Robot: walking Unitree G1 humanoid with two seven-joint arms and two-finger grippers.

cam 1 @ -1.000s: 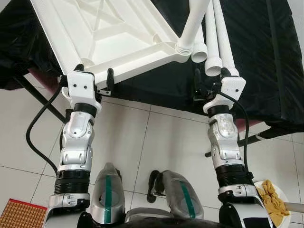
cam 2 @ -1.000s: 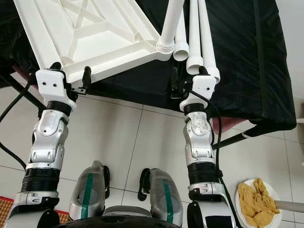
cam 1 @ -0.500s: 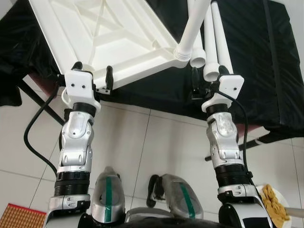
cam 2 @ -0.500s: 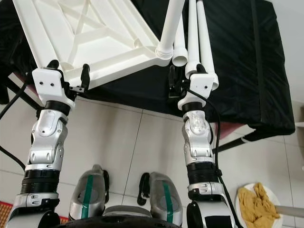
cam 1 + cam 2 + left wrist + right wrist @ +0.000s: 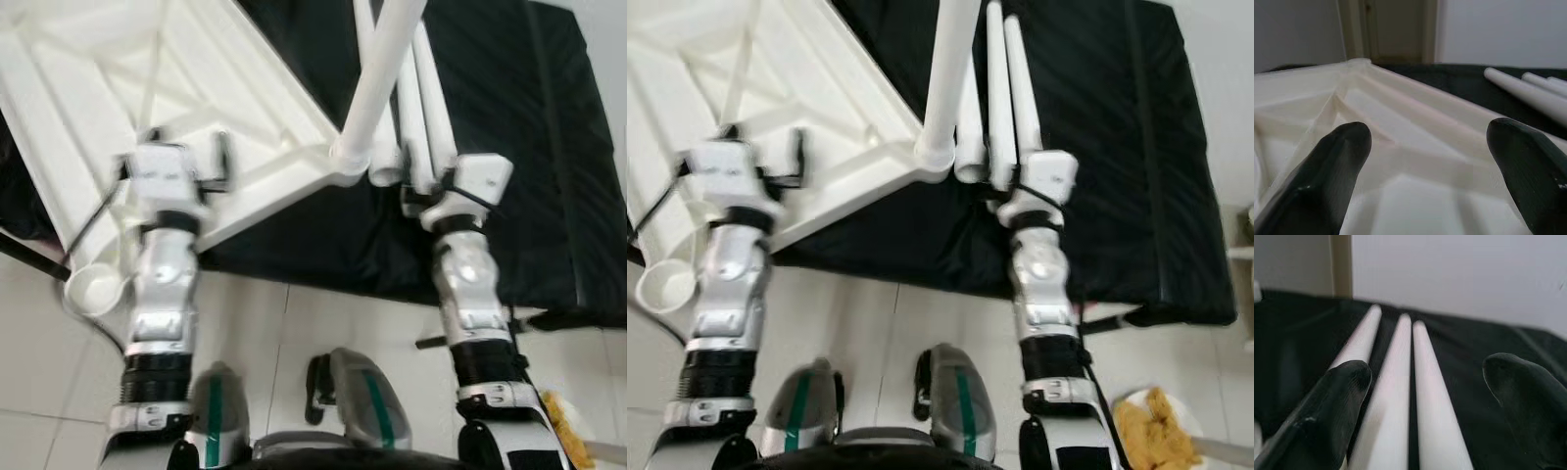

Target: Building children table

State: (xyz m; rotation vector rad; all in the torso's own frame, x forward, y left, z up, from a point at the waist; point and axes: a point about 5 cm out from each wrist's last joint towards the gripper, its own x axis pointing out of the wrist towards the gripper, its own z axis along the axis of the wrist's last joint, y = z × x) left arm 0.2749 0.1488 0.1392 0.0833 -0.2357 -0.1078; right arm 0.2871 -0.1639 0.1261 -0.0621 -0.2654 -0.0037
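A black cloth (image 5: 509, 147) covers the table. On it lies an upside-down white tabletop (image 5: 196, 108), overhanging the cloth's near edge. Just beside the tabletop's corner lie three loose white legs (image 5: 1400, 396), side by side.

Left arm (image 5: 162, 294): silver, extended forward, wrist raised, blurred in the head views. Left gripper (image 5: 1420, 161): black jaws held wide apart, nothing clasped between them. Right arm (image 5: 472, 304): silver, extended forward alongside. Right gripper (image 5: 1427, 396): black jaws likewise spread wide, nothing gripped.
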